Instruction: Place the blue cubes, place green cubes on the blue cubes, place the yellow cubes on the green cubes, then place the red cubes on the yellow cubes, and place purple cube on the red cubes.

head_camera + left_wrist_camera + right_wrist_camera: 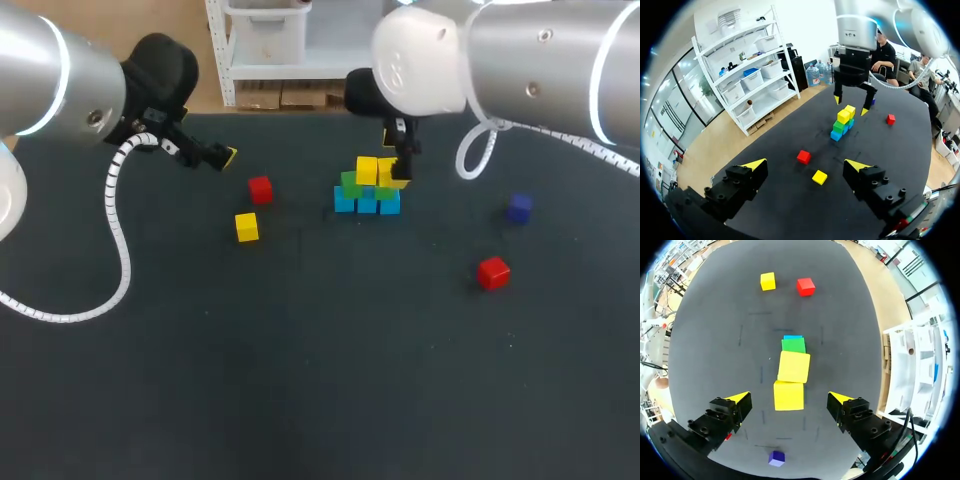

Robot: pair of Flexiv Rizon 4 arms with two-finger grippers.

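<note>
Three blue cubes [367, 204] stand in a row at the table's middle back, with green cubes [350, 183] on them and two yellow cubes [367, 169] on the green ones. My right gripper [403, 152] hangs open just above the right yellow cube [788, 395]; its fingers straddle that cube without touching it. A loose yellow cube [247, 227] and a red cube [260, 189] lie left of the stack. Another red cube [493, 272] and the purple cube [518, 208] lie to its right. My left gripper [215, 155] is open and empty at the back left, well above the table.
The dark table [300, 380] has nothing on its whole near half. The left arm's white cable [118, 240] loops in the air over the table at the left.
</note>
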